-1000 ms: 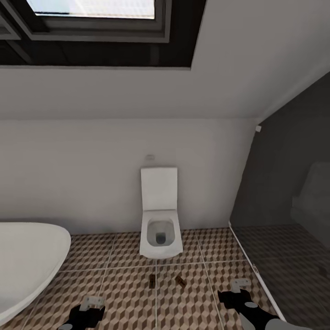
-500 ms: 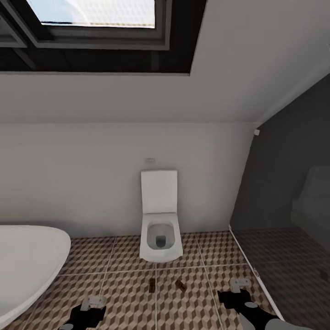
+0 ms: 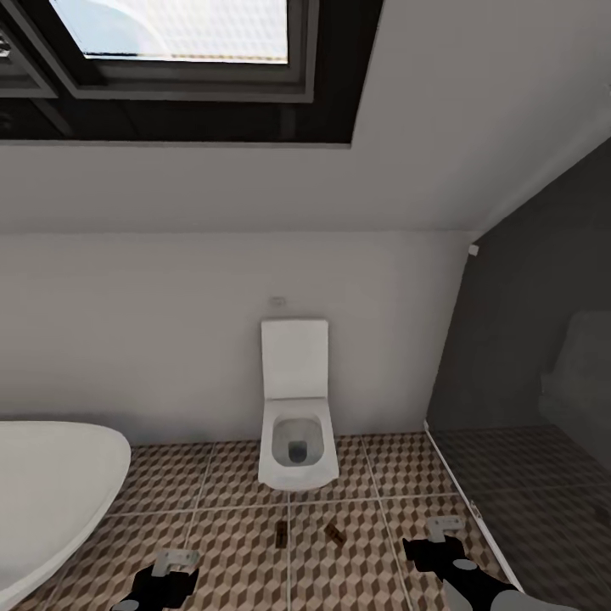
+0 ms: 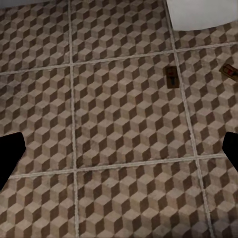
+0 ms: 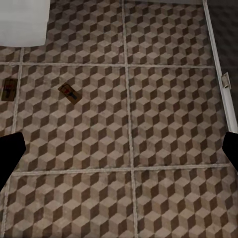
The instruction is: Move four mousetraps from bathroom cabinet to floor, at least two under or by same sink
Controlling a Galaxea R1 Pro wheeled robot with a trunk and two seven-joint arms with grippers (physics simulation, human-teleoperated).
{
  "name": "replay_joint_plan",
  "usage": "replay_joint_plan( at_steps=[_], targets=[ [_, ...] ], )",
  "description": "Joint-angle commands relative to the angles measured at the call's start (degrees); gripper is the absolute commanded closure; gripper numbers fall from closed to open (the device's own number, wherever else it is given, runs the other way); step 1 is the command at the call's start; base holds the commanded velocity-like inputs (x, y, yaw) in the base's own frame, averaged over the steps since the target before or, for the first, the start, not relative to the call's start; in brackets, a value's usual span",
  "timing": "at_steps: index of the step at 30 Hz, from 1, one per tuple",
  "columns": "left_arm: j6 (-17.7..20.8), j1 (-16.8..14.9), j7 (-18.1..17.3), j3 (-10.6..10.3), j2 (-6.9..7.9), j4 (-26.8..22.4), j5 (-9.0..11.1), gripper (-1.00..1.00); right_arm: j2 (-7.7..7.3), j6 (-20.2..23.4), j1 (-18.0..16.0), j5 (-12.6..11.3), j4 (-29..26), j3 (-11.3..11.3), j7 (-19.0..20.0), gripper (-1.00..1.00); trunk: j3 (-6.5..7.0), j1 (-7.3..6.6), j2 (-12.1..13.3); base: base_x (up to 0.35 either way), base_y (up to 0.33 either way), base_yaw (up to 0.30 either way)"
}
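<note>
Two mousetraps lie on the cube-patterned bathroom floor (image 3: 238,543) just in front of the toilet. One mousetrap (image 3: 281,533) (image 4: 171,77) (image 5: 9,89) lies along a grout line, the other mousetrap (image 3: 335,533) (image 4: 229,72) (image 5: 69,92) lies at an angle to its right. My left gripper (image 3: 172,564) (image 4: 119,153) hangs low over the tiles, open and holding nothing. My right gripper (image 3: 440,533) (image 5: 119,151) is also open and holding nothing, to the right of the traps. The cabinet and the bathroom sink are out of view.
A white toilet (image 3: 294,424) stands against the far wall with its lid up. A white oval bathtub (image 3: 51,484) curves in at the left. A dark shower area behind a white threshold strip (image 3: 462,492) (image 5: 218,59) bounds the right side. A skylight (image 3: 170,34) is overhead.
The whole head picture has slid downward a little, so the camera has tilted up. The two mousetraps stay where they were on the floor, and both grippers stay open.
</note>
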Motion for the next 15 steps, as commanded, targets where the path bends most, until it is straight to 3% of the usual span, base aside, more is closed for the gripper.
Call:
replay_joint_plan(
  at_steps=[1,15],
  targets=[
    [-0.3,-0.1,-0.3,-0.4,-0.05,0.3,0.6,-1.00,0.01,-0.1,0.0,-0.5,0.0,0.5,0.0,-1.00,-0.13,0.04,-0.1,0.000,0.000,0.000],
    [-0.2,0.4,-0.3,-0.4,-0.62,0.3,0.6,-1.00,1.24,-0.1,0.0,-0.5,0.0,0.4,-0.1,-1.00,-0.11,0.04,-0.1,0.000,0.000,0.000]
  ],
)
